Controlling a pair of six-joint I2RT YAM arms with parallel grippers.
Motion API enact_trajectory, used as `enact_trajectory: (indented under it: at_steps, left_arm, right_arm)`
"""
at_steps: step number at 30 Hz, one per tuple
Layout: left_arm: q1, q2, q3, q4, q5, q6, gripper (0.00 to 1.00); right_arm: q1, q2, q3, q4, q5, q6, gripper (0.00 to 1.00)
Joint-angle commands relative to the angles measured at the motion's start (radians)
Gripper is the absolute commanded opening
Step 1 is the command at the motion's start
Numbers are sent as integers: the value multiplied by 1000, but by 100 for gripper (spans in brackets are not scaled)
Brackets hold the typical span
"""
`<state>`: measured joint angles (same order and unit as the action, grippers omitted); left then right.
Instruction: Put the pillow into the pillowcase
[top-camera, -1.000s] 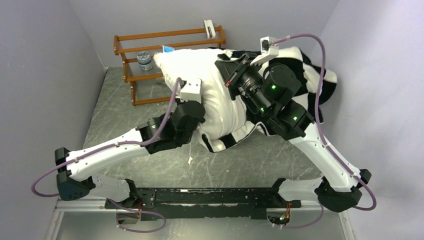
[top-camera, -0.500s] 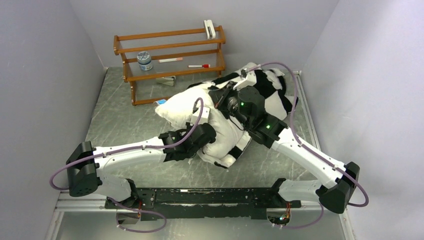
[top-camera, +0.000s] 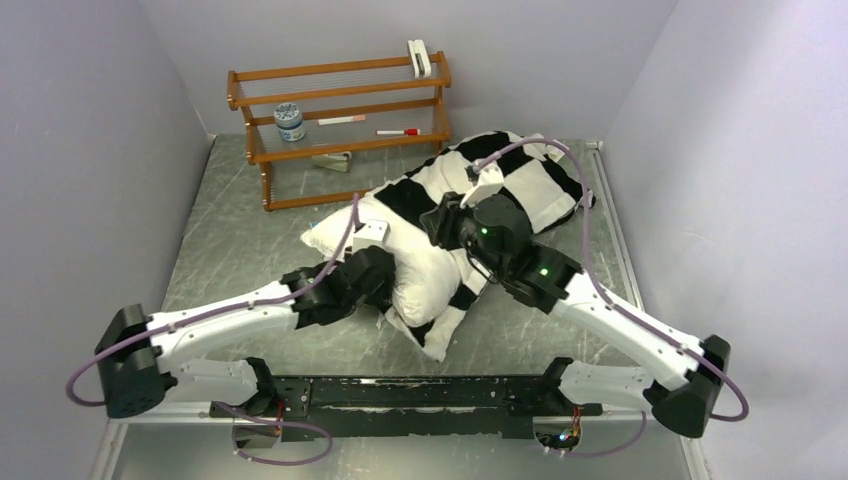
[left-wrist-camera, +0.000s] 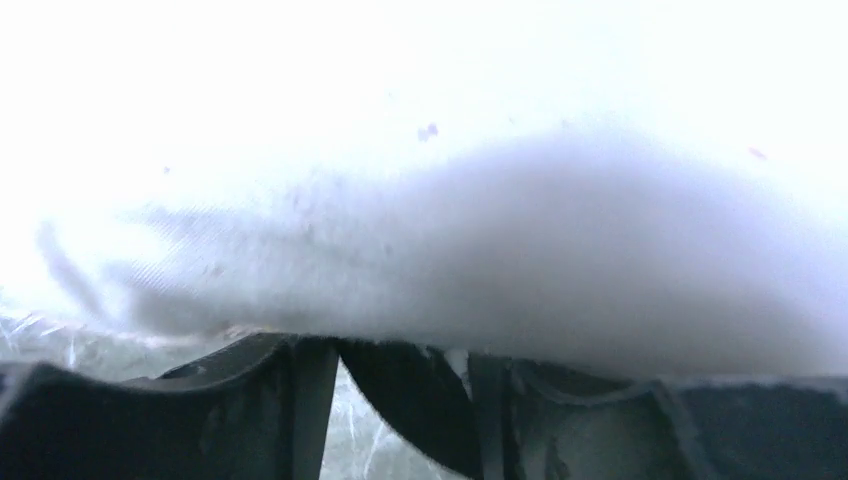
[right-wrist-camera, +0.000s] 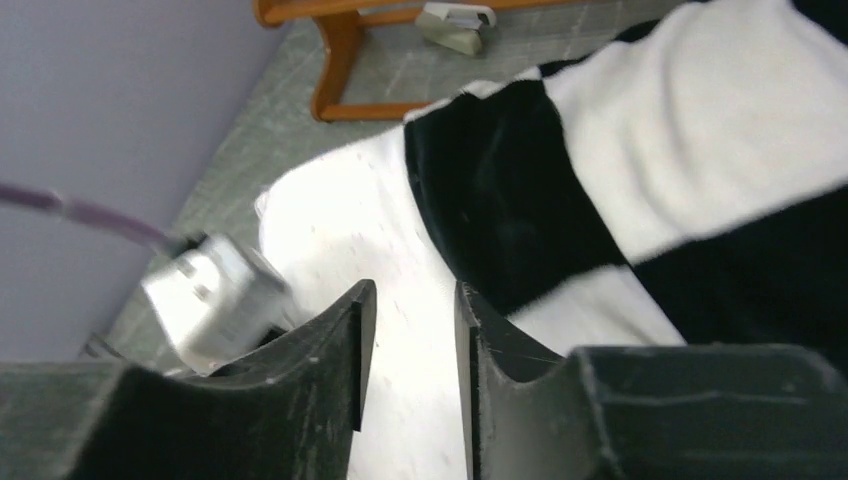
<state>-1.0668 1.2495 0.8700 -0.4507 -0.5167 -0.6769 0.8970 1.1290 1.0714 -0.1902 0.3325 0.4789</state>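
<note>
Pillow half in: its far end sits inside the checkered pillowcase on the table, while its bare near end presses against the left gripper, whose fingers are parted, not clamped. The right gripper hangs over the pillow with fingers slightly parted and holding nothing, the pillowcase's edge just ahead and to its right.
</note>
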Motion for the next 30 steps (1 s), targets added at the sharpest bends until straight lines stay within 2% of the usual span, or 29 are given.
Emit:
enact_trajectory:
  at_steps: [1,5,8,15,18,21,26,30]
  left_arm:
    - [15,-125,28,-4,114,6,56]
    - [18,-187,69,-121,132,-16,59]
    - [17,-248,56,-156,163,-38,60]
    - [17,-311,43,-170,257,10,65]
    - [16,-296,51,-192,308,16,80]
    - [16,-279,44,-231,338,13,82]
    - [15,-282,-37,-196,384,-16,85]
    - [14,-253,-117,-87,390,-51,88]
  right_arm:
    - [5,-126,-27,-170,-38,-69,41]
    - [5,-193,-108,-269,-57,-28,46]
    - [6,-223,-171,-277,-58,-12,46]
    - [6,-137,-192,-281,-94,-98,47]
    - [6,-119,-194,-275,-128,-154,50]
    - [6,-116,-210,-265,-155,-190,51]
    - [6,-95,-258,-192,-108,-237,52]
    - [6,-48,-262,-130,-47,-291,49]
